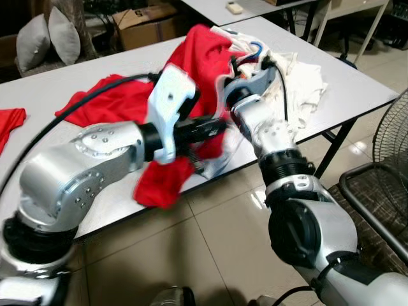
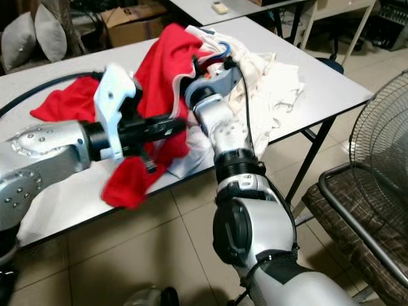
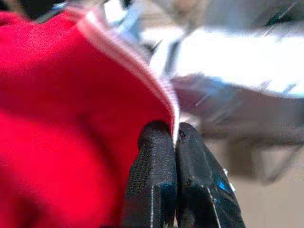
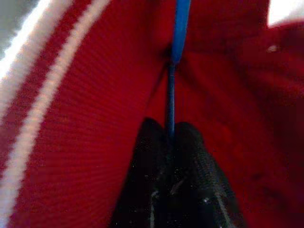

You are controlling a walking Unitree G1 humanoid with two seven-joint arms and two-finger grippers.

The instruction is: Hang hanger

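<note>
I have both arms reaching over the near edge of the white desk [image 1: 357, 89], where a red shirt [image 2: 169, 57] is lifted off a heap of white clothes [image 2: 274, 76]. My left hand [image 3: 176, 142] is closed on the shirt's white-striped hem, the cloth pinched between its two black fingers, with a fold of red hanging below the desk edge. My right hand [image 4: 170, 130] is clamped on the thin blue hanger [image 4: 179, 28], which runs up into the red fabric; its blue hook pokes out of the shirt's top near the white clothes. More red cloth [image 1: 105, 99] lies spread on the desk to my left. A fan [image 2: 382, 127] stands at my right.
</note>
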